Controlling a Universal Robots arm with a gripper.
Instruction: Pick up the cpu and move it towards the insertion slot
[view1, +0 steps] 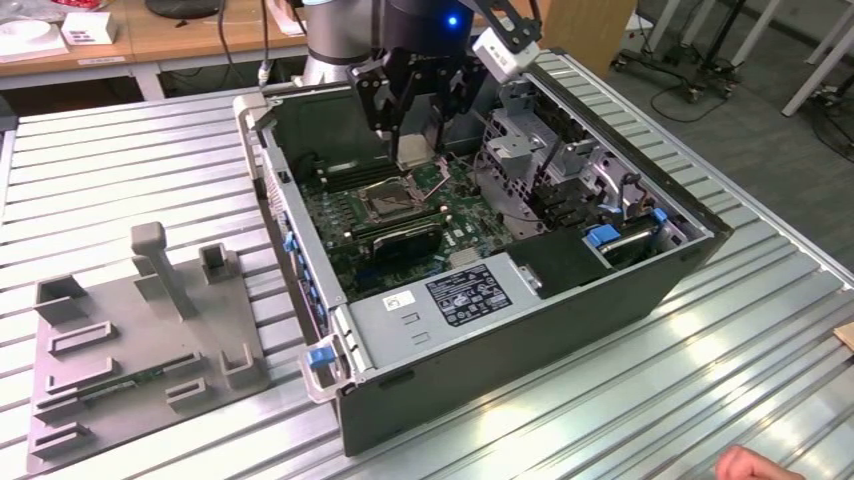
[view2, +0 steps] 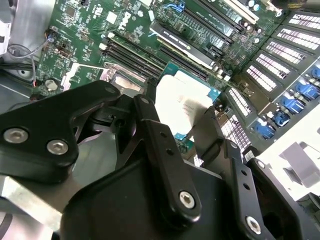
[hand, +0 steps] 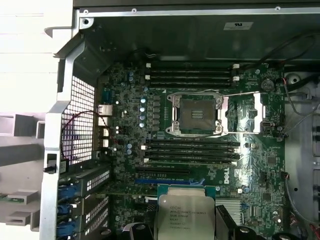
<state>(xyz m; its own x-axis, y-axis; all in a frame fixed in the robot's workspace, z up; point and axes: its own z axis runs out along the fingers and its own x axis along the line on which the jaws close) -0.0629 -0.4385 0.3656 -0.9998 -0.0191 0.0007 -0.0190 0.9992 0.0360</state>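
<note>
1 cpu (hand: 183, 216) in fingers (view2: 165, 150), above motherboard (hand: 200, 150)

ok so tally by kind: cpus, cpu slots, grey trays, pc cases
cpu: 1
cpu slot: 1
grey tray: 1
pc case: 1
total: 4

I log an open computer case (view1: 534, 320) beneath the end effector, a grey plastic tray (view1: 134, 340) well off beside it, and black memory slots (hand: 192, 147) below.
</note>
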